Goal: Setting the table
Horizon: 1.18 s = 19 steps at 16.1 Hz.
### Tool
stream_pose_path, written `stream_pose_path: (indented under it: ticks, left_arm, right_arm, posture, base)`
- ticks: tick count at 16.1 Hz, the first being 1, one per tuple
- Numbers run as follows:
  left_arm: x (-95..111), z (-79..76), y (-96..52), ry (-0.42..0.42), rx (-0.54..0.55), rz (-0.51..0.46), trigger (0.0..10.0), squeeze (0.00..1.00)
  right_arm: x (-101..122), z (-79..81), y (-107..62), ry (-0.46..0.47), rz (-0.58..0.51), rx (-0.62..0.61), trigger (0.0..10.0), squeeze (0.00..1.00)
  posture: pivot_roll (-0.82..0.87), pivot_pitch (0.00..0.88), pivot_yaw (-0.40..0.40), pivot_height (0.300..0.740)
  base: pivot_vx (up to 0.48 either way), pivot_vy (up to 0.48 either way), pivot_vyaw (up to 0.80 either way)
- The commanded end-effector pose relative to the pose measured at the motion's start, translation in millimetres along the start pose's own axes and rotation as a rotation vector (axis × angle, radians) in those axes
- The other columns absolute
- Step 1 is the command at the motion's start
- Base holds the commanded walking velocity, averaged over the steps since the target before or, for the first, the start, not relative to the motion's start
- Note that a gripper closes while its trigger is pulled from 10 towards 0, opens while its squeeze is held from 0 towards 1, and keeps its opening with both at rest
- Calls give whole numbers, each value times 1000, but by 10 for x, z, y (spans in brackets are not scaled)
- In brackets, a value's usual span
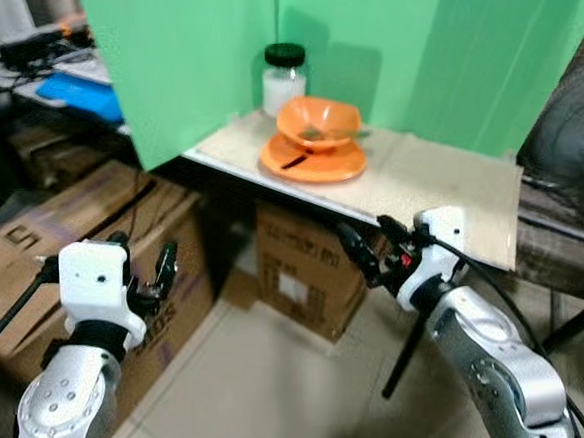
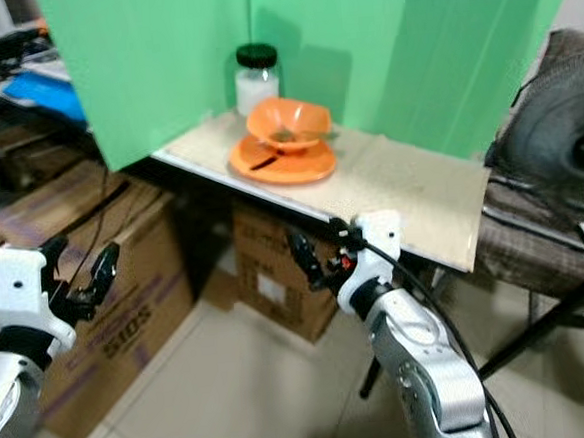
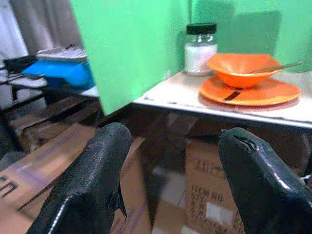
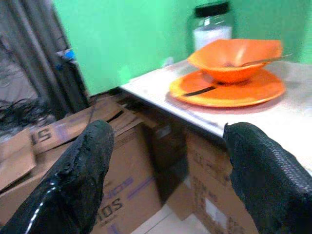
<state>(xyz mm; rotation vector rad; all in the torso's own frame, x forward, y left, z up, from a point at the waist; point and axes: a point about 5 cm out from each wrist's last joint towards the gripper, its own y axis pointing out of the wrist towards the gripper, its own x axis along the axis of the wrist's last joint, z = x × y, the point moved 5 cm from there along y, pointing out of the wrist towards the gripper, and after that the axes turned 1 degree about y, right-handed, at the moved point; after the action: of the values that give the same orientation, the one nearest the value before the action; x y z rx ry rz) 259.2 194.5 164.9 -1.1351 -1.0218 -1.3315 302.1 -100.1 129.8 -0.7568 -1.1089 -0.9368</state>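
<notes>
An orange bowl [image 1: 317, 123] with a spoon [image 4: 261, 60] in it sits on an orange plate [image 1: 313, 162] on the beige tabletop [image 1: 430, 179]. A dark utensil [image 1: 293, 161] lies on the plate's near rim. Behind them stands a glass jar [image 1: 284, 77] with a black lid and white contents. My left gripper [image 1: 143, 264] is open, held above table height and to the left of the table, over cardboard boxes. My right gripper [image 1: 371, 246] is open above the level of the table's front edge, nothing between its fingers [image 4: 85, 170].
Green screens [image 1: 200, 55] wall in the table's back and left side. Cardboard boxes [image 1: 301, 278] stand under the table and at the left [image 1: 33, 247]. A dark chair [image 1: 571, 129] is at the right. A cluttered desk with a blue item [image 1: 78, 94] is far left. Tiled floor lies below.
</notes>
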Motion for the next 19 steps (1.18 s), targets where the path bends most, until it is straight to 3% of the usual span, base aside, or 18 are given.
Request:
stream_pose_path:
  ticks: [1,16,19]
  left_arm:
    - [45,-69,4,-9,-27,-12,10000,0]
    - [40,-78,-29,-6,-42,3,10000,0]
    - [54,-94,-27,0,-47,2,10000,0]
  right_arm:
    - [42,-93,-35,-9,-7,-30,10000,0]
    - [40,-21,-35,16,-12,-9,10000,0]
    - [101,92,-34,-12,-31,67,10000,0]
  posture:
    - [11,0,-36,740]
    - [15,0,-28,740]
    - [26,0,-31,740]
  base:
    - [368,0,0]
    - [369,0,0]
    - [371,0,0]
